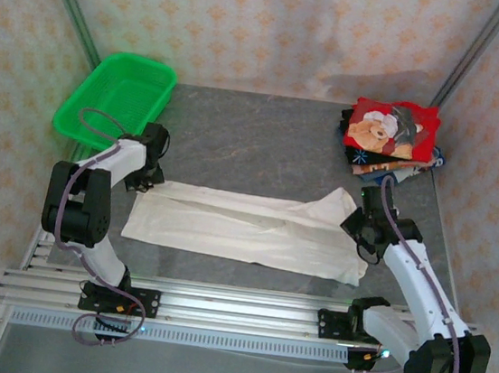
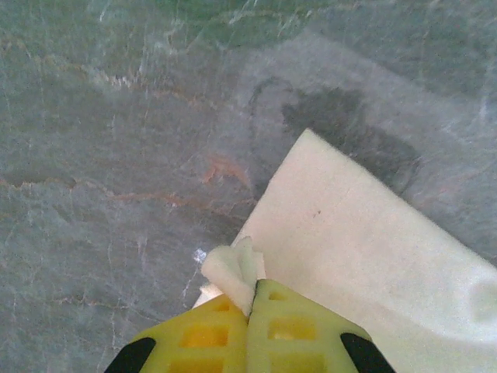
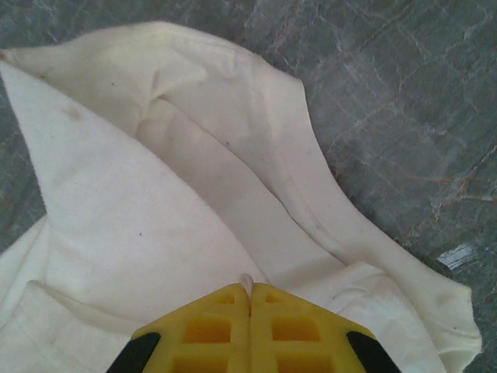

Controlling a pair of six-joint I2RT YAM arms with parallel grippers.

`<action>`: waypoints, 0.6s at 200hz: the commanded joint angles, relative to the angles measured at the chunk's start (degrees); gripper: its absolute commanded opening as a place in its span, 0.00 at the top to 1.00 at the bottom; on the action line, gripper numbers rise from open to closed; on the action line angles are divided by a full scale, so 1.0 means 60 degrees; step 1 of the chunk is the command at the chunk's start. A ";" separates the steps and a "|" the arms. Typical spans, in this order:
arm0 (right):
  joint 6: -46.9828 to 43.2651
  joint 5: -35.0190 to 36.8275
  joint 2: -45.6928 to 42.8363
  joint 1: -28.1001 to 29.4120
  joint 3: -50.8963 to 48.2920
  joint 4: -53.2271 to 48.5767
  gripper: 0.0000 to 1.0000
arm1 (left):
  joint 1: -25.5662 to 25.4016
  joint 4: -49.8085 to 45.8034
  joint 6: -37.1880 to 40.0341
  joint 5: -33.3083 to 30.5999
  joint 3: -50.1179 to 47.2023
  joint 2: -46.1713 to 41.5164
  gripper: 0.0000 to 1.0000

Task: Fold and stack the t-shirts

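Off-white shirt (image 1: 244,227): lies flat mid-table as a long strip running left to right, folded lengthwise, one sleeve poking up at the rt end. L gripper (image 2: 250,294) at the strip's left end, jaws together, clamped on a tuft of the shirt's corner. R gripper (image 3: 248,294) at the rt end, jaws together, pinching cloth near the sleeve. Folded stack (image 1: 395,170) in far-right corner, red teddy-bear shirt (image 1: 391,129) on top, well apart from the strip. Green basket (image 1: 115,97) far left. Table (image 1: 264,143) grey, marbled.
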 commanded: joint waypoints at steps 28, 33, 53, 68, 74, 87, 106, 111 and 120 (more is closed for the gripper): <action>0.0249 -0.0068 -0.0169 -0.0041 -0.0676 -0.0496 1.00 | 0.0089 -0.0102 -0.0314 -0.0816 -0.0289 0.0183 1.00; 0.0259 -0.0115 -0.0175 -0.0048 -0.0736 -0.0486 1.00 | 0.0082 -0.0097 -0.0314 -0.0871 -0.0281 0.0208 1.00; 0.0336 -0.0260 -0.0162 -0.0026 -0.0959 -0.0476 1.00 | 0.0082 -0.0061 -0.0300 -0.0962 -0.0215 0.0338 1.00; 0.0349 -0.0415 -0.0147 -0.0026 -0.1127 -0.0403 1.00 | 0.0082 -0.0024 -0.0290 -0.1052 -0.0166 0.0449 1.00; 0.0349 -0.0465 -0.0154 -0.0016 -0.1171 -0.0398 1.00 | 0.0084 -0.0020 -0.0294 -0.1095 -0.0157 0.0480 1.00; 0.0399 -0.0493 -0.0165 0.0003 -0.1283 -0.0439 1.00 | 0.0083 -0.0029 -0.0282 -0.1196 -0.0141 0.0560 1.00; 0.0429 -0.0590 -0.0191 0.0018 -0.1435 -0.0446 1.00 | 0.0082 0.0019 -0.0227 -0.1383 -0.0142 0.0597 1.00; 0.0435 -0.0611 -0.0185 0.0031 -0.1458 -0.0441 1.00 | 0.0082 0.0041 -0.0205 -0.1417 -0.0142 0.0607 1.00; 0.0454 -0.0668 -0.0184 0.0046 -0.1523 -0.0429 1.00 | 0.0082 0.0038 -0.0183 -0.1465 -0.0129 0.0631 1.00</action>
